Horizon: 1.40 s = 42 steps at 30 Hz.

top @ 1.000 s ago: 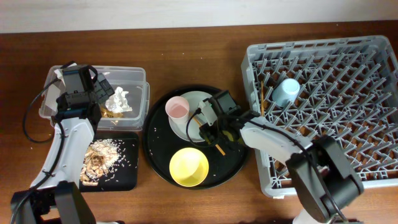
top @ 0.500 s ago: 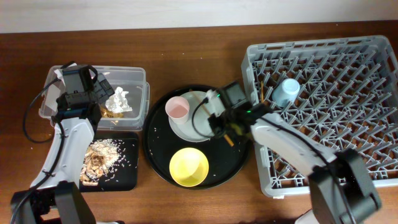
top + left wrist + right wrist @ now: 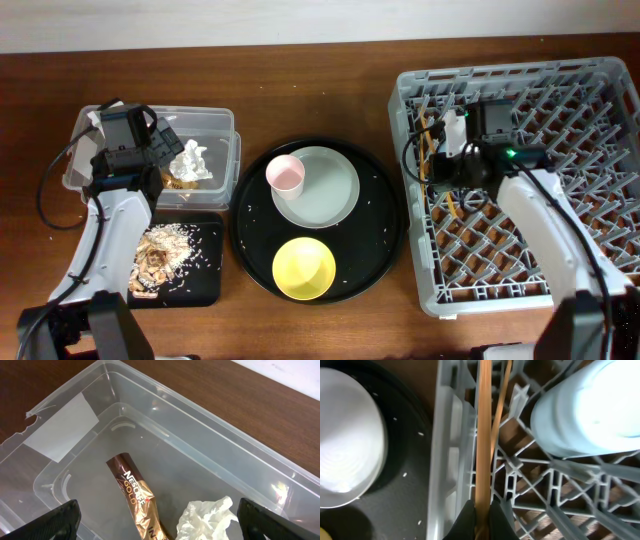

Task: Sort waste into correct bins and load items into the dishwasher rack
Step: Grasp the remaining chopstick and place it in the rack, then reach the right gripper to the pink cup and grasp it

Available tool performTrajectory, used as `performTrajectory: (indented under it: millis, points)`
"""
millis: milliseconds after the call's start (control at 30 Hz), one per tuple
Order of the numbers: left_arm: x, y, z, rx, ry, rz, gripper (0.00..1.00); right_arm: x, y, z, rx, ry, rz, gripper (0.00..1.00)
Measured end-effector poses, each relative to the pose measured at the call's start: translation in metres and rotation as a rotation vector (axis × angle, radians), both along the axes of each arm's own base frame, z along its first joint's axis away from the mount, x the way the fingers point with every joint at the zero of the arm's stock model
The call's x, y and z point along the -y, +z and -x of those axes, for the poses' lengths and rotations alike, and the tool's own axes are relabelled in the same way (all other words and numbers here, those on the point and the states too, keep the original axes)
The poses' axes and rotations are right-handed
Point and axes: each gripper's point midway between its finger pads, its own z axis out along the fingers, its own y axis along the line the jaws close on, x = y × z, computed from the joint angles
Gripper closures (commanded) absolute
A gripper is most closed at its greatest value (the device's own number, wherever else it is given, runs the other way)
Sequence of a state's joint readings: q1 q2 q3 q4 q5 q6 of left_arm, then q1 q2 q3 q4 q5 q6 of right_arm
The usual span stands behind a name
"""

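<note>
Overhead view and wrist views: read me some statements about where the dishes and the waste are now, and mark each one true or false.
The pink cup stands on the plate. True.
The yellow bowl sits in the dishwasher rack. False: it sits on the round black tray.
The tissue and the wrapper lie in the clear tub. True.
The right jaws are empty. False: they are shut on a chopstick over the rack.
The light-blue cup is on the table. False: it is in the rack.
</note>
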<state>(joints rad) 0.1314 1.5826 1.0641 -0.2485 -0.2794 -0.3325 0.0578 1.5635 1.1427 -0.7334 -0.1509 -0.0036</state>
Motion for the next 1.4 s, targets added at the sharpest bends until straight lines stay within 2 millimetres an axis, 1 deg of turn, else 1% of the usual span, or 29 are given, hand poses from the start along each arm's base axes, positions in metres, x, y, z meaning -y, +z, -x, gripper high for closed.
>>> performTrajectory:
  millis: [33, 100, 233, 267, 300, 333, 367, 400, 433, 467, 500, 533, 567, 600, 633, 667, 700, 733, 767, 800, 833, 900, 933, 1000, 1067, 1133, 1233, 1300, 1400]
  points:
    - [0.000, 0.000, 0.000, 0.000, 0.000, 0.000, 0.01, -0.001, -0.009, 0.000, -0.023, 0.002, -0.002, 0.89]
    - [0.000, 0.000, 0.000, 0.000, 0.000, 0.000, 0.01, -0.004, -0.026, 0.001, -0.076, 0.010, -0.017, 0.69]
    - [0.000, 0.000, 0.000, 0.000, 0.000, 0.000, 0.01, -0.006, -0.025, 0.001, -0.081, 0.017, -0.025, 0.66]
    - [0.000, 0.000, 0.000, 0.000, 0.000, 0.000, 0.01, -0.006, -0.019, -0.003, -0.068, 0.017, -0.026, 0.66]
    - [0.000, 0.000, 0.000, -0.001, 0.000, 0.000, 0.01, -0.006, -0.005, -0.002, -0.086, 0.016, -0.026, 0.65]
    - [0.000, 0.000, 0.000, 0.000, 0.000, 0.000, 0.01, -0.006, 0.010, -0.010, -0.050, 0.017, -0.028, 0.66]
    - [0.000, 0.000, 0.000, 0.000, 0.000, 0.000, 0.01, -0.014, 0.037, 0.001, -0.094, 0.033, -0.063, 0.65]
    - [0.000, 0.000, 0.000, 0.002, 0.000, 0.000, 0.01, -0.019, 0.053, -0.001, -0.066, 0.047, -0.084, 0.66]
    - [0.000, 0.000, 0.000, 0.001, 0.000, 0.000, 0.01, -0.026, 0.062, 0.006, -0.089, 0.065, -0.112, 0.66]
    - [0.000, 0.000, 0.000, 0.001, 0.000, 0.000, 0.01, -0.042, 0.071, 0.013, -0.101, 0.106, -0.148, 0.66]
    - [0.000, 0.000, 0.000, 0.001, 0.000, 0.000, 0.01, -0.067, 0.078, 0.019, -0.099, 0.177, -0.183, 0.66]
    - [0.000, 0.000, 0.000, 0.000, 0.000, 0.000, 0.01, -0.089, 0.080, 0.027, -0.108, 0.239, -0.205, 0.65]
    - [0.000, 0.000, 0.000, 0.000, 0.000, 0.000, 0.01, -0.107, 0.082, 0.029, -0.086, 0.293, -0.210, 0.61]
    - [0.000, 0.000, 0.000, 0.000, 0.000, 0.000, 0.00, -0.127, 0.085, 0.031, -0.061, 0.350, -0.219, 0.53]
    - [0.000, 0.000, 0.000, 0.000, 0.000, 0.000, 0.01, -0.148, 0.088, 0.037, -0.044, 0.412, -0.227, 0.31]
    - [0.000, 0.000, 0.000, 0.000, 0.000, 0.000, 0.00, -0.178, 0.095, 0.042, 0.005, 0.502, -0.245, 0.31]
    - [0.000, 0.000, 0.000, 0.000, 0.000, 0.000, 0.01, -0.192, 0.099, 0.042, 0.041, 0.535, -0.256, 0.33]
    - [0.000, 0.000, 0.000, 0.001, 0.000, 0.000, 0.01, -0.210, 0.107, 0.038, 0.104, 0.582, -0.270, 0.44]
    - [0.000, 0.000, 0.000, 0.000, 0.000, 0.000, 0.01, -0.222, 0.112, 0.041, 0.131, 0.617, -0.278, 0.49]
    - [0.000, 0.000, 0.000, 0.002, 0.000, 0.000, 0.01, -0.235, 0.115, 0.044, 0.155, 0.645, -0.287, 0.50]
    - [0.000, 0.000, 0.000, 0.000, 0.000, 0.000, 0.01, -0.240, 0.114, 0.044, 0.165, 0.660, -0.285, 0.50]
    - [0.000, 0.000, 0.000, 0.000, 0.000, 0.000, 0.01, -0.257, 0.106, 0.034, 0.209, 0.672, -0.250, 0.48]
    - [0.000, 0.000, 0.000, 0.000, 0.000, 0.000, 0.01, -0.269, 0.088, 0.032, 0.197, 0.684, -0.210, 0.46]
    - [0.000, 0.000, 0.000, 0.001, 0.000, 0.000, 0.01, -0.282, 0.065, 0.030, 0.182, 0.697, -0.173, 0.47]
    - [0.000, 0.000, 0.000, 0.000, 0.000, 0.000, 0.01, -0.299, 0.029, 0.020, 0.168, 0.707, -0.128, 0.50]
    - [0.000, 0.000, 0.000, 0.000, -0.001, 0.000, 0.01, -0.301, 0.012, 0.014, 0.160, 0.697, -0.102, 0.51]
    - [0.000, 0.000, 0.000, 0.000, 0.000, 0.000, 0.01, -0.305, -0.002, 0.006, 0.169, 0.689, -0.086, 0.55]
    - [0.000, 0.000, 0.000, 0.001, 0.000, 0.000, 0.01, -0.310, 0.001, -0.001, 0.206, 0.688, -0.096, 0.55]
    - [0.000, 0.000, 0.000, 0.000, 0.000, 0.000, 0.01, -0.313, -0.003, -0.005, 0.214, 0.687, -0.098, 0.58]
